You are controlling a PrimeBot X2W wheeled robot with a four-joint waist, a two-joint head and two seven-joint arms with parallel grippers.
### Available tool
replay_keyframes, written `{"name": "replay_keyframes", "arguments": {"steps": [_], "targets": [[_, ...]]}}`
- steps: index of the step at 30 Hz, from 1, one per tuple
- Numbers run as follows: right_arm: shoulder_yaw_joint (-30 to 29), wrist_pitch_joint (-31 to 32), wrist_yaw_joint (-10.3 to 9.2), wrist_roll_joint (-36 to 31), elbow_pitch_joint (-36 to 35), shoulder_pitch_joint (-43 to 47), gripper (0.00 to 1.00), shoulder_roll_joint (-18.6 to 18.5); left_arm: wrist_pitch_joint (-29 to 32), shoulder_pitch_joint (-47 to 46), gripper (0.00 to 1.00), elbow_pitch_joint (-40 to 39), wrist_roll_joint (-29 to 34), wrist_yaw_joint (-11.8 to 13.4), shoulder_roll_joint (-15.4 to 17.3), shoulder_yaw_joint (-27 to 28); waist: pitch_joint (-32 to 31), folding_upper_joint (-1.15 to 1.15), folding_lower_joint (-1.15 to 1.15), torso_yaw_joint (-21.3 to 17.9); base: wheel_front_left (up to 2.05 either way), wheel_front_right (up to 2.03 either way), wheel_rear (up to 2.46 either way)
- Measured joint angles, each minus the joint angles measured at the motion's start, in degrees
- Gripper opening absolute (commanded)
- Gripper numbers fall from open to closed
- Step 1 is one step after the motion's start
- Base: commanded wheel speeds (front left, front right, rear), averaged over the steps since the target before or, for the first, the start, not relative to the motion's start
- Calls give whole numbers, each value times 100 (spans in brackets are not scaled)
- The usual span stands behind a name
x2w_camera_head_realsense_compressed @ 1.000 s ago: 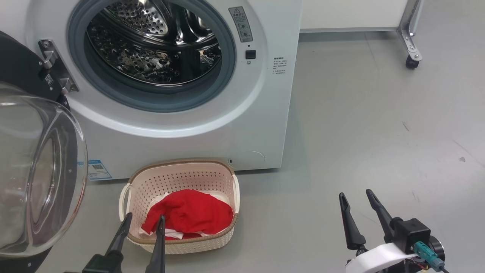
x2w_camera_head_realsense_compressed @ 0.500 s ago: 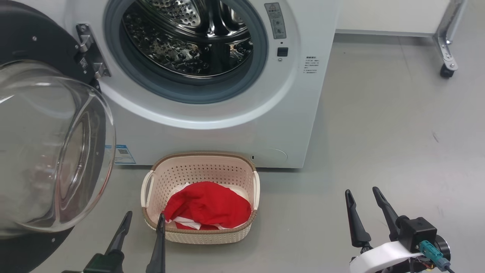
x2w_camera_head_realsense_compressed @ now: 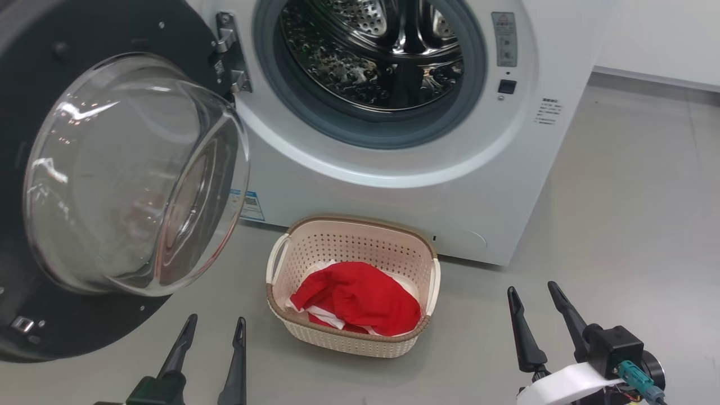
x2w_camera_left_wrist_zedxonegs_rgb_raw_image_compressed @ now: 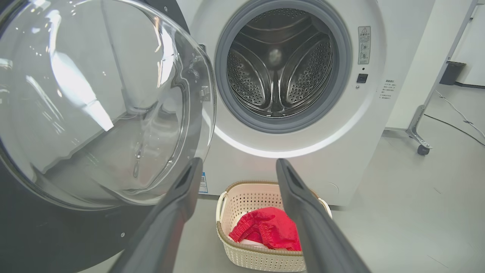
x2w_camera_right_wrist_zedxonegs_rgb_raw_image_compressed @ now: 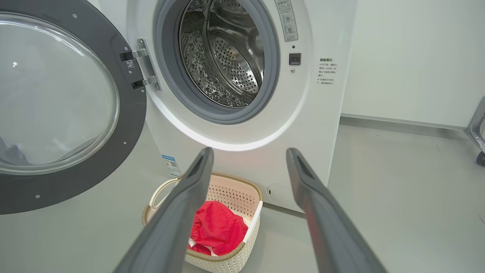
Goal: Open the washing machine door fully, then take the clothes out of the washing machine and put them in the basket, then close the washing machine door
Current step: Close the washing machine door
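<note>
Noting washing machine door (x2w_camera_head_realsense_compressed: 112, 180) hanging wide open at left. Red clothes (x2w_camera_head_realsense_compressed: 360, 304) lying in basket (x2w_camera_head_realsense_compressed: 360, 222) on floor, just in front of washing machine (x2w_camera_head_realsense_compressed: 394, 191). Seeing nothing in drum (x2w_camera_head_realsense_compressed: 371, 56). Finding left tool (x2w_camera_head_realsense_compressed: 216, 319) and right tool (x2w_camera_head_realsense_compressed: 531, 288) both spread, gripping nothing. Judging door closing as remaining step. Flagging risks:
- pushing on bulging glass bowl (x2w_camera_head_realsense_compressed: 146, 140) instead of black rim (x2w_camera_head_realsense_compressed: 84, 326), w/ tool slipping off
- swinging too weakly, leaving door ajar
- clipping basket w/ arm mid-swing

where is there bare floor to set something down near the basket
Widest bare floor lies right of the washing machine and basket, ahead of the right gripper. A narrower strip runs between the basket and the open door. Crowded: the basket, holding the clothes.
</note>
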Motion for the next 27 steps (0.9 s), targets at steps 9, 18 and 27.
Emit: {"name": "replay_keyframes", "arguments": {"steps": [9, 18, 27], "targets": [[78, 0, 41, -47, 21, 52, 100, 3, -30, -48, 100, 52, 0, 25, -8, 35, -57, 0, 0, 724, 0, 0, 0], [169, 0, 41, -47, 46, 69, 100, 12, -37, -48, 100, 88, 0, 26, -7, 124, -133, 0, 0, 1250, 0, 0, 0], [259, 0, 55, -49, 65, 72, 100, 21, -85, -47, 100, 88, 0, 26, -7, 190, -144, 0, 0, 1555, 0, 0, 0]]}}
